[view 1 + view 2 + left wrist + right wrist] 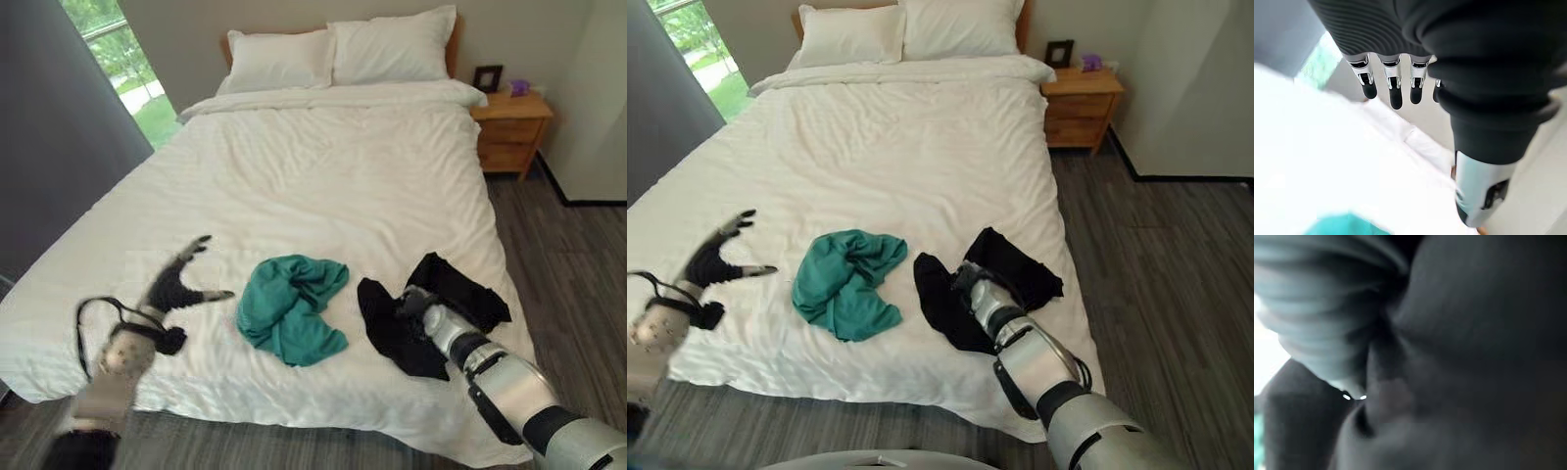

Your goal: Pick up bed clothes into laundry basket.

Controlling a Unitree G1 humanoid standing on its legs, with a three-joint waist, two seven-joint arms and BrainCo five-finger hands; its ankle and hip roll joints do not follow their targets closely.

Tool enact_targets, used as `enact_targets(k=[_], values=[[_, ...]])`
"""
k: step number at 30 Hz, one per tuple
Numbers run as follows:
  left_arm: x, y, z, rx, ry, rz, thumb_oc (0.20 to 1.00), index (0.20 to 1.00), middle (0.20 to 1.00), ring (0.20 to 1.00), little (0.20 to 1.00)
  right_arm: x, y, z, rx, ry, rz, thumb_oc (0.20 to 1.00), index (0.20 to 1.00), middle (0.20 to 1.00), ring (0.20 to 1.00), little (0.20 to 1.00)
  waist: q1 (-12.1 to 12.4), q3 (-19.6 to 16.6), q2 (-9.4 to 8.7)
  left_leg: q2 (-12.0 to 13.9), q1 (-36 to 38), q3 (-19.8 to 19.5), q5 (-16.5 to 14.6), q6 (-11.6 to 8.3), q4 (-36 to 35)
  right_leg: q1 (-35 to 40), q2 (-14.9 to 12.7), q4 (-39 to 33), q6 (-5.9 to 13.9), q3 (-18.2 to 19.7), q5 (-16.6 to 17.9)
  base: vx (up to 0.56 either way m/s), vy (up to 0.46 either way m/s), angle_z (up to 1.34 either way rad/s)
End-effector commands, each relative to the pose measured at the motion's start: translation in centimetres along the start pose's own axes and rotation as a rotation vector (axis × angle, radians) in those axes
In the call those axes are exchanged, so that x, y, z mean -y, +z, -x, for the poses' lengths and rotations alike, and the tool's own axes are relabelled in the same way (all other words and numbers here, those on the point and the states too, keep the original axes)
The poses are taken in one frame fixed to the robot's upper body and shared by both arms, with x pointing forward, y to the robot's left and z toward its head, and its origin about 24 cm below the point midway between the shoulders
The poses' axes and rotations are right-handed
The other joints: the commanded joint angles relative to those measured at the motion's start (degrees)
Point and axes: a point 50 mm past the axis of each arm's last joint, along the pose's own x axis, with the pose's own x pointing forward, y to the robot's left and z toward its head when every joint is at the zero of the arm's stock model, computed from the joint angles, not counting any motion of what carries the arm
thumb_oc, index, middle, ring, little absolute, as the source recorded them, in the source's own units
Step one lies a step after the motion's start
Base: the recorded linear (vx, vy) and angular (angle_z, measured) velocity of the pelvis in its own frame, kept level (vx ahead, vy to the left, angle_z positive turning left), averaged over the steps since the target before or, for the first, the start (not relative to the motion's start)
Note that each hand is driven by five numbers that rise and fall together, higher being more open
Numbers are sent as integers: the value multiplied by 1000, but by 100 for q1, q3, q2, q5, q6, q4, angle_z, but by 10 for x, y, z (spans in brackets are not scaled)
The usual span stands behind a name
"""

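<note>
While the right hand [972,281] lies buried in a crumpled black garment [431,313] near the bed's foot edge, close to the right corner, its fingers sit hidden in the dark cloth, and whether they are clamped on the fabric or lying loose cannot be told; the right wrist view offers little beyond dark folds pressed close. Just beside the black garment, toward the middle of the foot edge, a teal garment [292,305] lies bunched on the white duvet [323,166], apart from both hands. The left hand [181,284] hangs over the duvet near the foot edge toward the left corner, fingers [1396,93] spread straight and apart, thumb held away from them, gripping nothing; its wrist view shows the dark tips in a row above white bedding, with a patch of teal below. Two white pillows [338,54] stand against the headboard at the far edge of the bed. Beside the bed's far right corner stands a wooden nightstand [509,127] carrying a small dark picture frame [487,77] and a small purple object [519,87]. A window [118,59] with greenery outside shows past the far left corner, next to a grey curtain [54,137]. Grey wood-look flooring [1176,284] runs along the bed's right side.
</note>
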Motion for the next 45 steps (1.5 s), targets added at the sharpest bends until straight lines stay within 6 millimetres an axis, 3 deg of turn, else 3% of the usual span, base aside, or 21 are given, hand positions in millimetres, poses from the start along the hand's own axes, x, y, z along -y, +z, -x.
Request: enact_targets(k=[1,2,3,6,10,11,12,13,14,15,17,19,20,23,26,27,28,32,36,43,45], values=[[22,-29,-20,-107,-32,-205,1000,1000,1000,1000,1000,9,39,6,194,-1,2,200,200,200,200,200,-552,-67,-280,222,117,307,285,-361,28,221,-338,69,255,126,72,62,55,-52],[66,-57,-14,-307,12,-245,1000,1000,1000,1000,1000,26,63,11,265,-44,14,200,200,200,200,200,-867,-156,-304,285,154,510,223,-352,28,94,-295,69,240,380,91,64,41,-48],[74,-66,-7,-377,35,-264,1000,1000,1000,1000,1000,27,72,13,293,-42,-5,200,200,200,200,200,-977,-198,-311,305,161,578,195,-339,28,42,-275,69,236,468,94,47,33,-72],[72,-120,60,-729,-14,-416,1000,1000,1000,1000,1000,24,107,30,444,-30,-48,200,200,200,200,200,-1469,-473,-362,350,209,830,25,-307,28,-135,-235,69,255,807,89,71,21,-136],[76,-135,91,-806,-138,-494,1000,1000,1000,1000,1000,7,113,37,492,16,-77,200,200,200,200,200,-1615,-645,-416,367,119,880,41,-301,28,-292,-221,69,235,918,172,23,-9,-23],[76,-136,93,-808,-141,-495,1000,1000,1000,1000,1000,6,112,37,492,19,-78,200,200,200,200,200,-1618,-675,-415,366,106,884,42,-301,28,-307,-221,69,235,922,173,0,0,0],[84,-126,71,-823,-189,-515,1000,1000,1000,1000,1000,4,105,35,463,19,-62,200,200,200,200,200,-1598,-664,-424,361,74,831,66,-295,28,-323,-236,69,232,870,192,-56,13,-1],[81,-96,17,-728,-143,-538,1000,1000,1000,1000,1000,-3,123,35,486,34,-84,200,200,200,200,200,-1613,-655,-392,378,-6,806,111,-325,28,-390,-245,69,239,848,216,-79,10,7],[75,-88,4,-712,-152,-568,307,307,307,307,307,-4,129,36,511,43,-89,200,200,200,200,200,-1582,-647,-411,387,-80,792,143,-338,28,-453,-243,69,238,847,234,-63,9,16],[74,-87,2,-711,-152,-570,200,200,200,200,200,-3,130,36,512,40,-91,200,200,200,200,200,-1579,-647,-421,388,-95,788,147,-338,28,-467,-243,69,236,843,236,-51,-12,13],[76,-77,-12,-701,-215,-608,200,200,200,200,200,1,139,36,539,23,-79,200,200,200,200,200,-1575,-640,-454,406,-194,765,172,-370,28,-553,-250,69,256,822,260,-60,-20,-5],[92,-83,1,-720,-306,-606,200,200,200,200,200,5,145,39,563,6,-73,200,200,200,200,200,-1535,-623,-502,420,-271,761,188,-392,28,-623,-252,69,266,813,281,-44,-23,-2],[87,-91,7,-719,-340,-574,200,200,200,200,200,23,155,46,629,-40,-74,200,200,200,200,200,-1452,-587,-506,415,-280,744,153,-401,28,-620,-257,69,301,775,258,-30,-18,-5],[84,-90,4,-695,-361,-548,200,200,200,200,200,28,159,50,654,-56,-74,200,200,200,200,200,-1424,-535,-538,418,-307,774,208,-401,28,-673,-258,69,293,779,325,-19,-7,-4],[111,-50,-30,-663,-342,-485,200,200,200,200,200,54,165,57,678,-131,-83,200,200,200,200,200,-1346,-437,-564,410,-216,767,169,-387,28,-587,-248,69,295,753,272,-11,-10,-2],[87,19,-62,-546,-285,-349,200,200,200,200,200,96,141,81,706,-284,-111,200,200,200,200,200,-1132,-298,-620,380,-219,648,230,-356,28,-492,-299,69,307,602,271,-22,-59,0],[71,23,-43,-561,-300,-347,200,200,200,200,200,114,126,97,706,-372,-84,200,200,200,200,200,-1058,-267,-664,380,-236,619,238,-367,28,-457,-319,69,326,534,253,-43,-65,8],[60,45,-36,-541,-287,-315,200,200,200,200,200,131,124,120,733,-441,-50,200,200,200,200,200,-1122,-328,-675,384,-191,629,226,-389,28,-394,-328,69,367,507,214,39,-26,40],[52,91,-59,-423,-160,-213,200,200,200,200,200,139,126,137,752,-494,-43,200,200,200,200,200,-1244,-399,-654,364,-124,635,201,-388,28,-324,-344,69,391,514,175,29,0,-15],[32,228,-131,-177,80,-46,200,200,200,200,200,145,151,148,834,-518,-27,200,200,200,200,200,-1696,-534,-524,329,-34,716,155,-371,28,-282,-355,69,385,632,155,21,29,-5],[27,246,-137,-150,113,-38,200,200,200,200,200,147,156,149,849,-522,-30,200,200,200,200,200,-1754,-525,-501,328,-12,765,142,-368,28,-289,-352,69,381,672,156,-1,38,-20]])
